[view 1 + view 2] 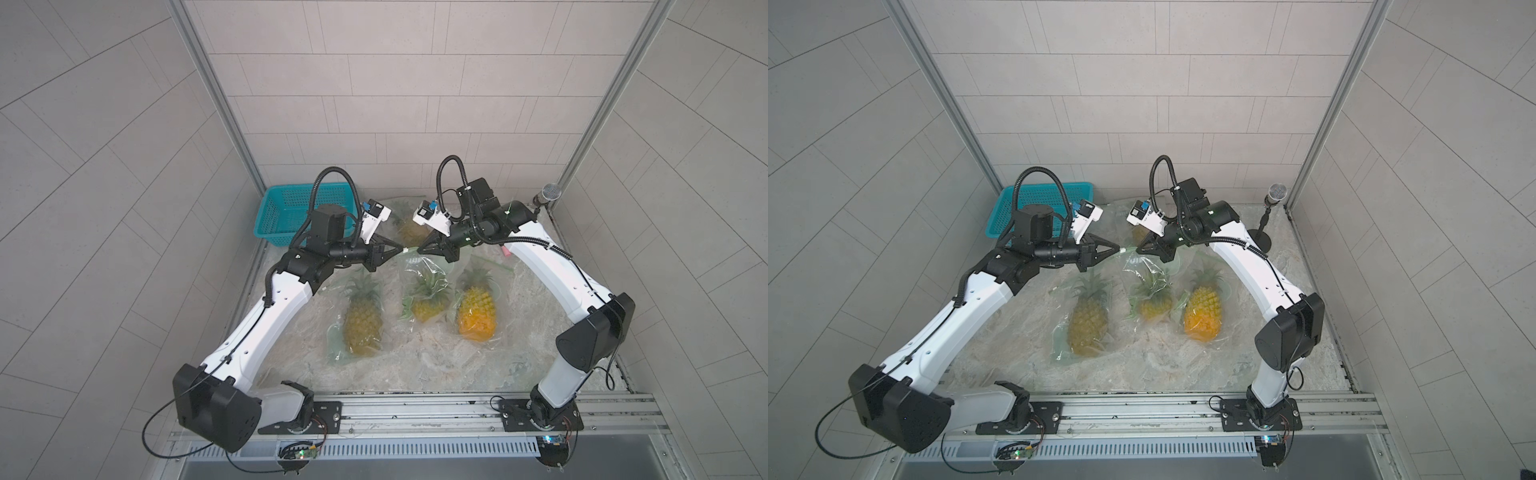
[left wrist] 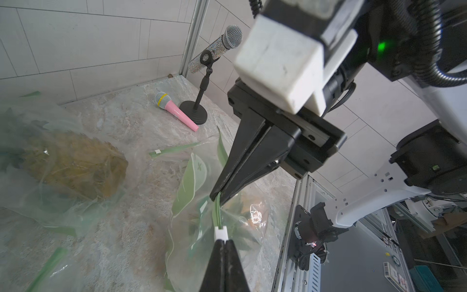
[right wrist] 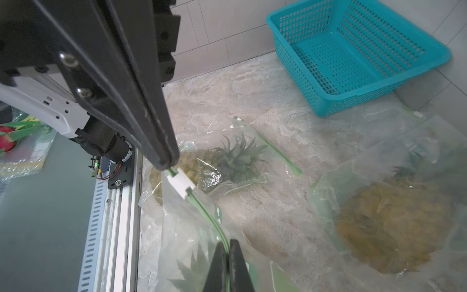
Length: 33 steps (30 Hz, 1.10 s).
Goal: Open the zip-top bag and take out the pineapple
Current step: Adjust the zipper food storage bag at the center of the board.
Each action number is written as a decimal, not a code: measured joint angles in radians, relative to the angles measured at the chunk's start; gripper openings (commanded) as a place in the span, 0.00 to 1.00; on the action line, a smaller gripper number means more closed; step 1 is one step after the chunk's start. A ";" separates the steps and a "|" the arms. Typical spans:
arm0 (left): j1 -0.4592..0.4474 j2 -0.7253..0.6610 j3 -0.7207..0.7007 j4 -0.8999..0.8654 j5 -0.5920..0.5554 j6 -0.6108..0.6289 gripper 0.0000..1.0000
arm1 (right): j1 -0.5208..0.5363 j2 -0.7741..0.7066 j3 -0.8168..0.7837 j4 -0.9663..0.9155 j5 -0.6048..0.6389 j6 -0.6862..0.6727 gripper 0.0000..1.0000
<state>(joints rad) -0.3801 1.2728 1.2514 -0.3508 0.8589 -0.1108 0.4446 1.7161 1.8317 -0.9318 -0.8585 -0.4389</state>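
The left hand (image 1: 400, 250) and right hand (image 1: 419, 250), tapered black, pinch the green zip strip (image 3: 214, 222) of a crinkly clear zip-top bag (image 1: 415, 274) above the marbled counter (image 1: 415, 365); a small spiky-leaved pineapple (image 1: 428, 309) lies inside.

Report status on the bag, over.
Left gripper shut on zip strip by slider; right gripper shut on same strip. Pineapple inside bag. Neighbouring bags lie alongside, not blocking.

Pale grey tiled walls (image 1: 415, 104) enclose the cell on three sides, joined at the back corners by aluminium posts (image 1: 216, 95). The tabletop (image 1: 415, 365) is beige and marbled, evenly lit. An aluminium rail (image 1: 415, 409) borders its near edge.
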 measured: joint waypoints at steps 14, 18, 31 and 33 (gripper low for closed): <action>0.000 -0.048 -0.019 -0.059 -0.058 0.077 0.41 | 0.000 -0.060 -0.056 0.000 0.012 0.017 0.00; 0.000 -0.034 -0.019 -0.067 -0.045 0.082 0.39 | 0.002 -0.061 -0.058 0.001 0.011 0.021 0.00; 0.000 -0.023 -0.031 -0.040 -0.006 0.074 0.16 | 0.014 -0.062 -0.065 0.011 0.009 0.030 0.00; 0.000 -0.022 -0.034 -0.038 -0.005 0.069 0.10 | 0.014 -0.062 -0.066 0.013 0.009 0.031 0.00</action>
<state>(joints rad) -0.3801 1.2510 1.2179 -0.3885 0.8543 -0.0418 0.4591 1.6543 1.7660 -0.9184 -0.8494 -0.4076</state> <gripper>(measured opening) 0.136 0.046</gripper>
